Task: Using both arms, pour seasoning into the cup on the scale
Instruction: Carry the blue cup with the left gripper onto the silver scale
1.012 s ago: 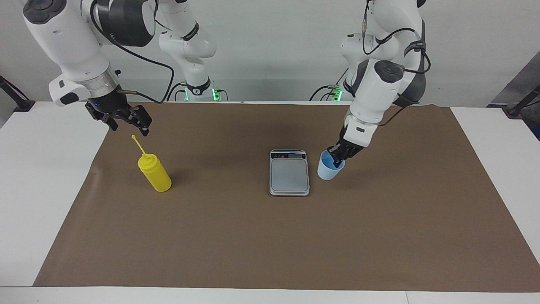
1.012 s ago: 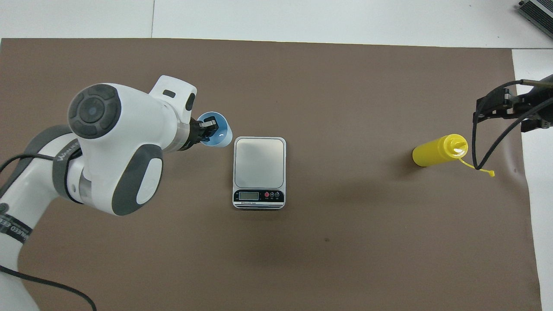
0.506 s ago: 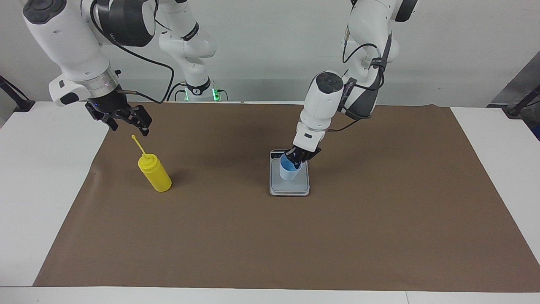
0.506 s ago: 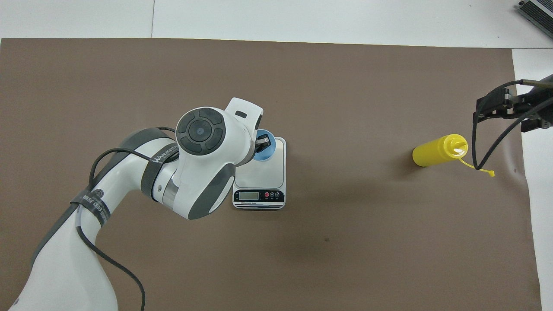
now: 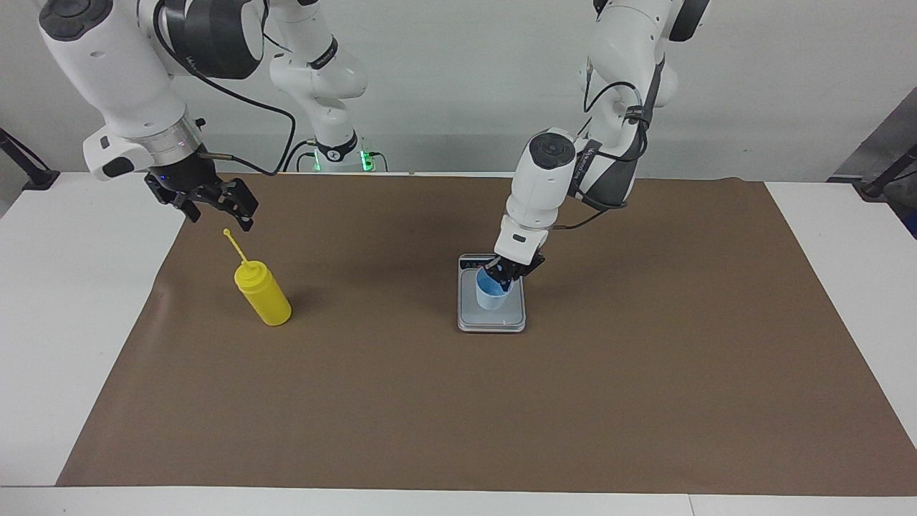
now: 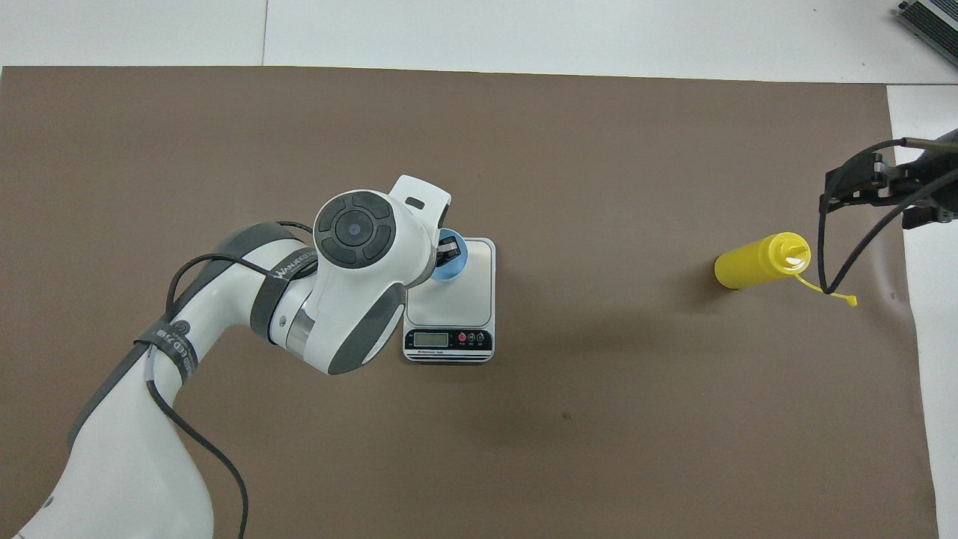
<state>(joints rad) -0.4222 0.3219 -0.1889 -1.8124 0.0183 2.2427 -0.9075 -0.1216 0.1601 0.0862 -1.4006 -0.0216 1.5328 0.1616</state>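
Observation:
The pale blue cup (image 5: 493,295) (image 6: 455,263) stands upright on the scale's silver plate (image 5: 491,319) (image 6: 458,299), toward the end away from the display. My left gripper (image 5: 503,274) (image 6: 447,251) comes down from above and is shut on the cup's rim, one finger inside it. The yellow seasoning bottle (image 5: 263,294) (image 6: 754,262) stands alone on the mat toward the right arm's end, with its cap (image 5: 228,233) (image 6: 852,301) hanging off on the strap. My right gripper (image 5: 218,213) (image 6: 868,203) hovers open above the mat beside the bottle's nozzle, touching nothing.
A brown mat (image 5: 458,416) covers most of the white table (image 5: 64,322). The scale's display strip (image 6: 449,339) faces the robots. A grey device (image 6: 928,22) lies at the table corner farthest from the robots, at the right arm's end.
My left arm carried the cup from the mat beside the scale onto the weighing plate and lowered it a little. The right arm and the bottle have not moved.

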